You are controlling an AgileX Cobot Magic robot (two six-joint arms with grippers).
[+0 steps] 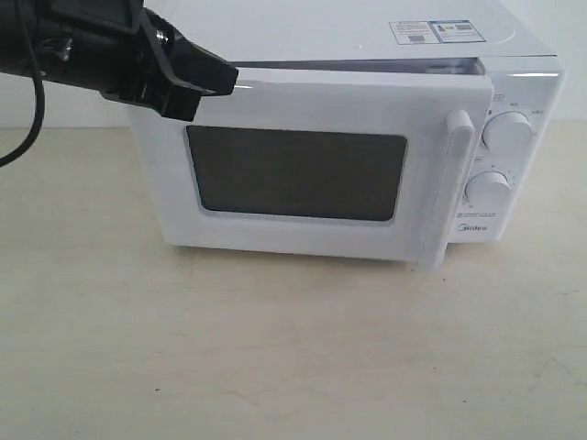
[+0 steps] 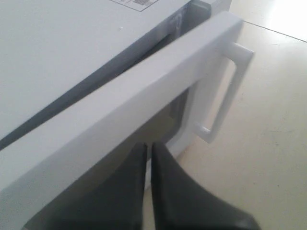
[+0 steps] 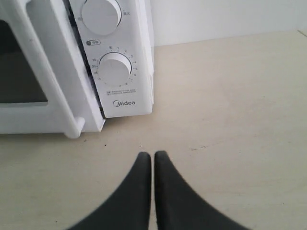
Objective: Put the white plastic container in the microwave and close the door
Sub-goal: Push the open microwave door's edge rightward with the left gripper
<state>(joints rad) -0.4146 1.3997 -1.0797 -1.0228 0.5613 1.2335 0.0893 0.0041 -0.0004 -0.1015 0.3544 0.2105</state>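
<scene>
The white microwave [image 1: 367, 37] stands at the back of the table, with two round knobs [image 1: 507, 131] on its right panel. Its door [image 1: 312, 165] is nearly closed, with a narrow gap left along the top edge [image 2: 144, 43]. The dark window [image 1: 295, 172] hides the inside, so the white plastic container is out of view. My left gripper [image 1: 215, 87] is shut and empty, its tips near the door's upper left corner. In the left wrist view the same gripper [image 2: 149, 146] sits in front of the door face. My right gripper [image 3: 153, 155] is shut over bare table, apart from the microwave.
The beige tabletop [image 1: 275, 348] stretches in front of the microwave. Stickers [image 1: 437, 31] lie on the microwave's top. A black cable [image 1: 35, 110] hangs from the left arm at the left edge.
</scene>
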